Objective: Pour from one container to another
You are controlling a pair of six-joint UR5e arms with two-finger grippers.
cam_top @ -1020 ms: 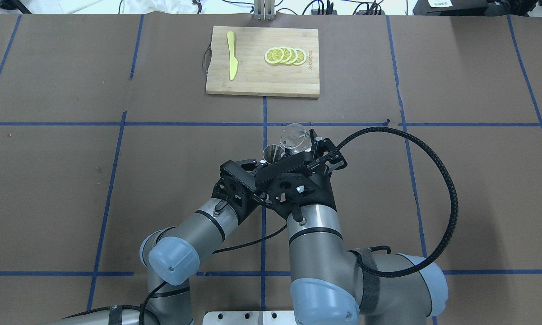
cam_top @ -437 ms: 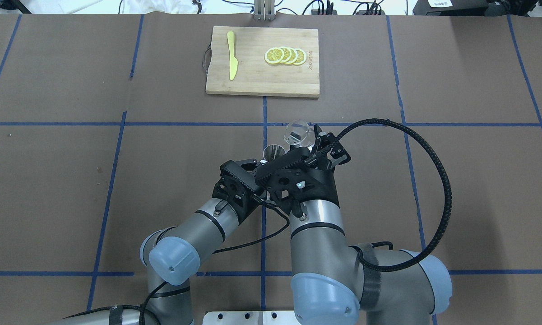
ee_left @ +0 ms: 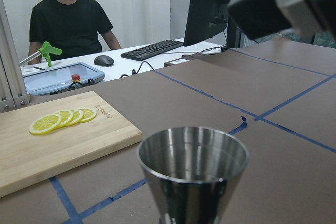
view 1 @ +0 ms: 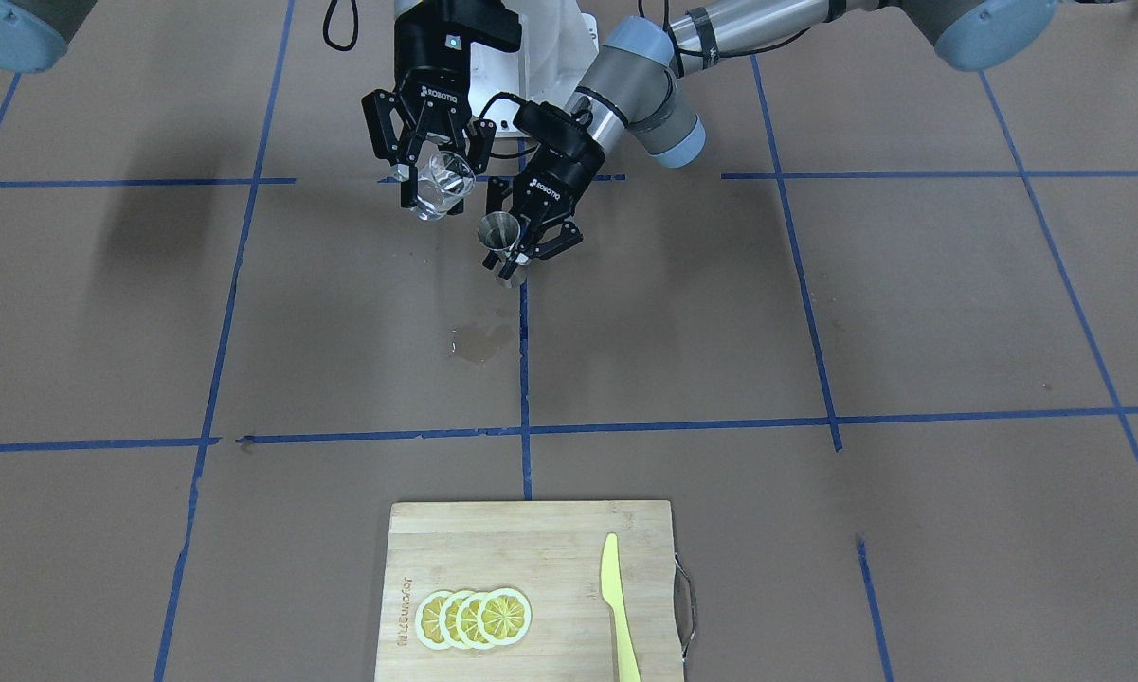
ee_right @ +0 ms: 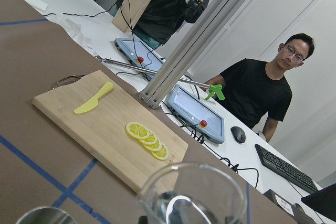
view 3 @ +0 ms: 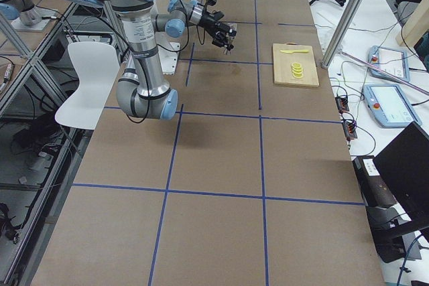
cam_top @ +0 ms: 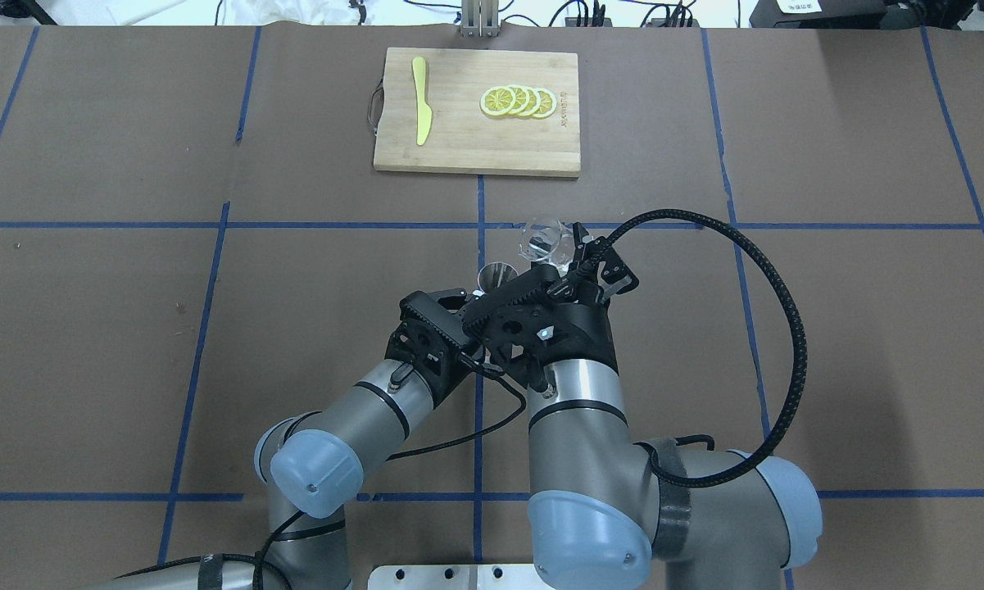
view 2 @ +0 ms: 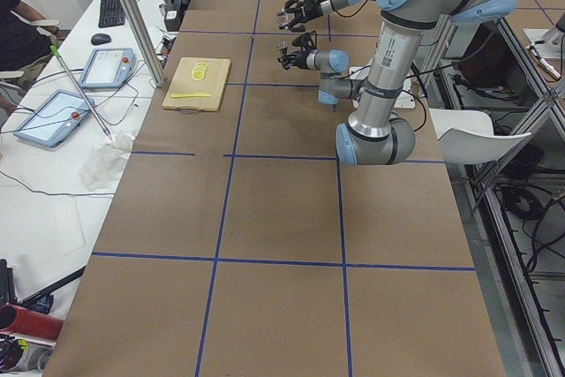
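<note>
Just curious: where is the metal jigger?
Front-facing view: the jigger is held above the table in the left gripper, right of the glass cup.

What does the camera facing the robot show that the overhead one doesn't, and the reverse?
Only the front-facing view: a dark wet-looking patch on the table, and the left tool gripping the jigger. Only the overhead: a white surface with cables past the table's far edge. Both: the right tool holding the tilted glass cup, plus the cutting board, lemon slices and yellow knife.
</note>
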